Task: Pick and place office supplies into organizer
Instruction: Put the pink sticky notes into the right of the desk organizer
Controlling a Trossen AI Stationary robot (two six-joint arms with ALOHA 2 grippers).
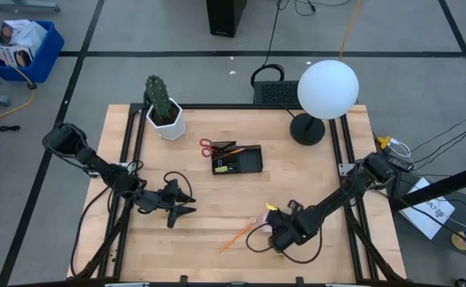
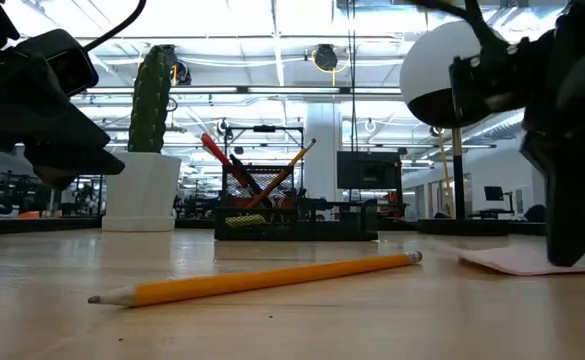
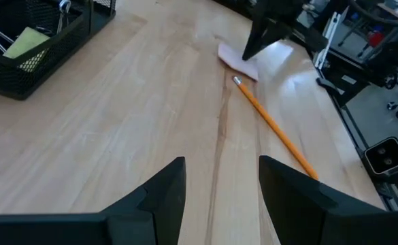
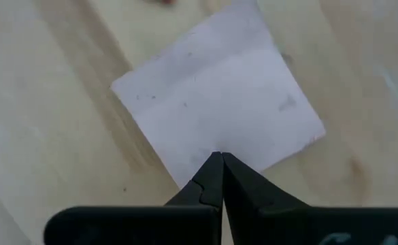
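Right wrist view: right gripper (image 4: 220,158) closed (nothing gripped) over sticky-note pad (image 4: 219,102) — left gripper (image 3: 219,184) open, empty.

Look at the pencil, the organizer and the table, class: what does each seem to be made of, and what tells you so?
Pencil: probably wood, glossy orange paint, with a bare shaved tip and a metal band at the eraser end.
Organizer: apparently black wire mesh, matte; you can see through its gridded walls.
Table: light wood, smooth, with visible grain lines and plank seams.
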